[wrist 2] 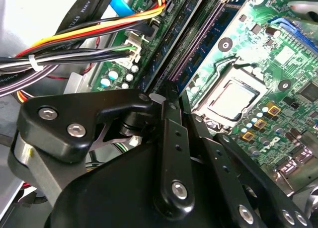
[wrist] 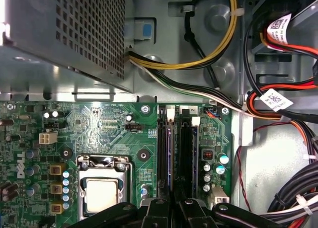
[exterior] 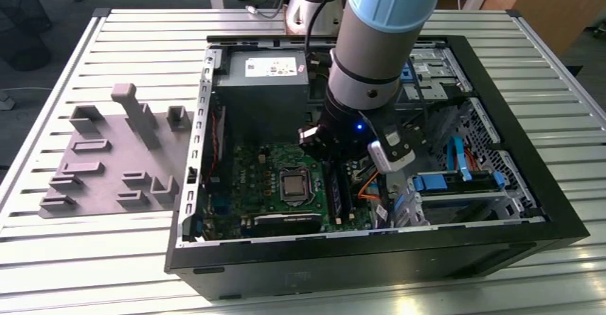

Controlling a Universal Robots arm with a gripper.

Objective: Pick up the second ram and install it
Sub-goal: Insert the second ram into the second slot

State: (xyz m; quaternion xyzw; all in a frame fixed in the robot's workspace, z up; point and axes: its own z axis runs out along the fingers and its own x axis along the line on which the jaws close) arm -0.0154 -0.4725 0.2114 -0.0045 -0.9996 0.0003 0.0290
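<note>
The second ram (wrist: 171, 158) is a thin stick seen edge-on, standing upright along the long black slots (wrist: 186, 153) of the green motherboard (wrist: 99, 123). In the second wrist view its top edge (wrist 2: 194, 41) runs away from the fingertips, with bluish chips showing on its side. My gripper (wrist: 171, 205) is shut on the near end of that stick, its black fingers (wrist 2: 169, 118) close together. In the exterior view the gripper (exterior: 331, 155) is down inside the open computer case, over the motherboard (exterior: 260, 173) beside the processor socket (exterior: 295, 185). Whether the stick is seated in its slot I cannot tell.
A grey power supply (exterior: 262, 81) fills the back left corner of the case (exterior: 379, 258). Cable bundles (wrist: 278, 104) and a drive cage with blue parts (exterior: 455, 180) crowd the exterior view's right of the slots. A grey holder fixture (exterior: 113, 152) sits on the slatted table outside the case.
</note>
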